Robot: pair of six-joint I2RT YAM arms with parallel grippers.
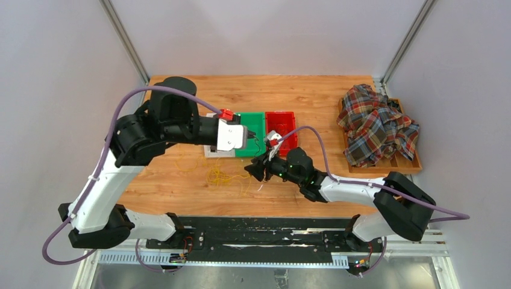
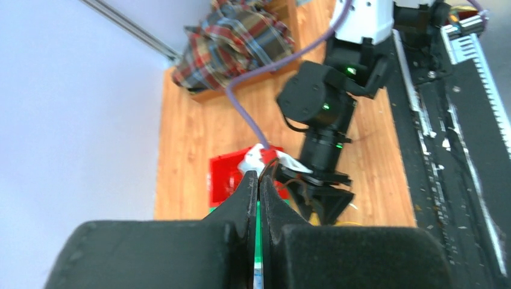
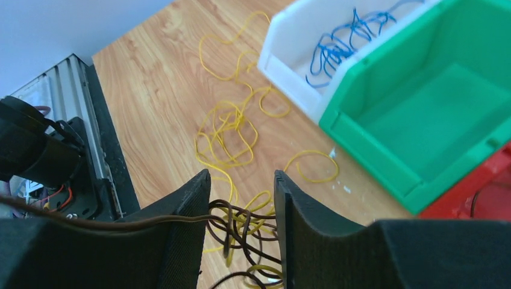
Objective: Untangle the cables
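The right pincer (image 3: 241, 176) stands partly open, low over the desk (image 3: 156, 78). A knot of dark brown cables (image 3: 241, 226) lies in the gap between its fingers, and the jaws are not pinching it. Just beyond, loose yellow cables (image 3: 226, 135) sprawl on the wood. Farther out, blue cables (image 3: 337, 45) lie in the white bin (image 3: 283, 42), beside the green bin (image 3: 373, 150). The left pincer (image 2: 258, 177) is closed tight above the green bin; I cannot tell whether it pinches a strand.
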